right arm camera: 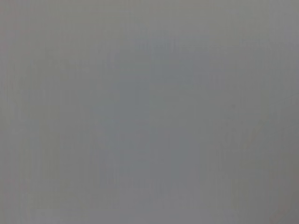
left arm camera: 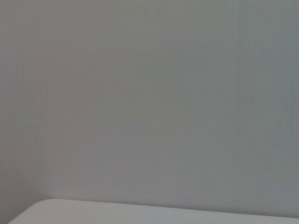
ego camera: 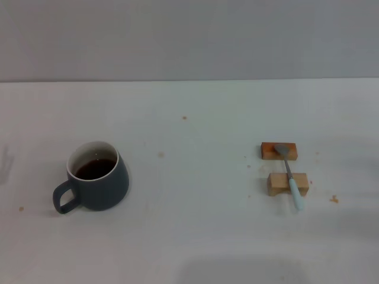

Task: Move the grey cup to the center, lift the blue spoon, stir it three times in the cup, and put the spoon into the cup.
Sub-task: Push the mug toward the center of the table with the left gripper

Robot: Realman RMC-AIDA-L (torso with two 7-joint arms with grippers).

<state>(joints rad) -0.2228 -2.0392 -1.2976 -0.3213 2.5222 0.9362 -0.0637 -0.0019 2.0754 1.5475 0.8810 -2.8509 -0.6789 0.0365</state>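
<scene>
The grey cup [ego camera: 99, 177] stands upright on the left part of the white table [ego camera: 189, 236] in the head view, its loop handle toward the front left and dark brown liquid inside. Over on the right lies the blue spoon [ego camera: 290, 174], its metal bowl resting on the far wooden block [ego camera: 279, 151] and its pale blue handle across the near wooden block [ego camera: 288, 184]. Neither gripper appears in any view. The left wrist view holds only a grey wall and a strip of table edge [left arm camera: 140, 212]; the right wrist view holds only plain grey.
A grey wall [ego camera: 189, 35] rises behind the table's far edge. A few small brown specks [ego camera: 184, 118] dot the tabletop between the cup and the blocks.
</scene>
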